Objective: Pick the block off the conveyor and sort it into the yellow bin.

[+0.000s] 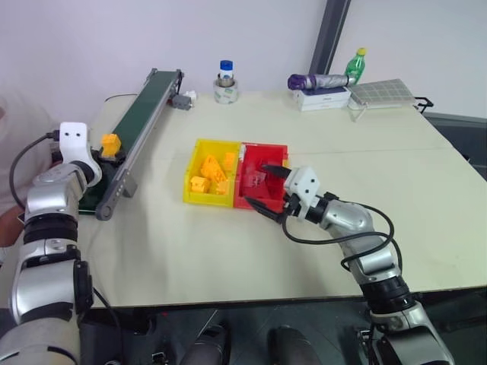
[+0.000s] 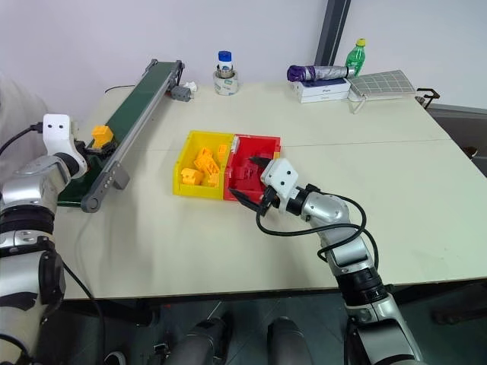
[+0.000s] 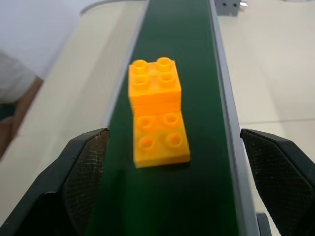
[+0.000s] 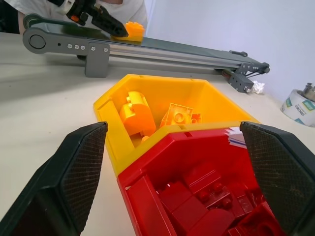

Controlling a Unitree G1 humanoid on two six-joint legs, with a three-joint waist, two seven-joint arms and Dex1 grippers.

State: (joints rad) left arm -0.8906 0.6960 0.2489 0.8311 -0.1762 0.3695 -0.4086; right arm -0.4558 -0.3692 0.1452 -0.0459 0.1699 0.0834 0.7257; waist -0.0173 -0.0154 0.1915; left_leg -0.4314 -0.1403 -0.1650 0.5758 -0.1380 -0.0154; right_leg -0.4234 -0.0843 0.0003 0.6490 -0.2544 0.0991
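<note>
The block point(image 3: 156, 110), a yellow-orange brick with a stepped top, lies on the conveyor's dark green belt point(image 3: 187, 49) near its close end. My left gripper point(image 3: 172, 135) is open, level with the belt, and its fingers straddle the belt just short of the block point(image 1: 111, 144) without touching it. The yellow bin point(image 1: 205, 201) stands mid-table with several yellow bricks inside, joined to a red tray point(image 1: 266, 146). Over the red tray's near edge my right gripper point(image 1: 262, 188) hangs open, with nothing between its fingers.
At the table's far side stand a blue-capped jar on a tape roll point(image 1: 225, 82), a purple umbrella on a white box point(image 1: 316, 80), a green bottle point(image 1: 355, 65) and a grid tray point(image 1: 380, 93). A person's sleeve point(image 3: 15, 88) shows beside the conveyor's left side.
</note>
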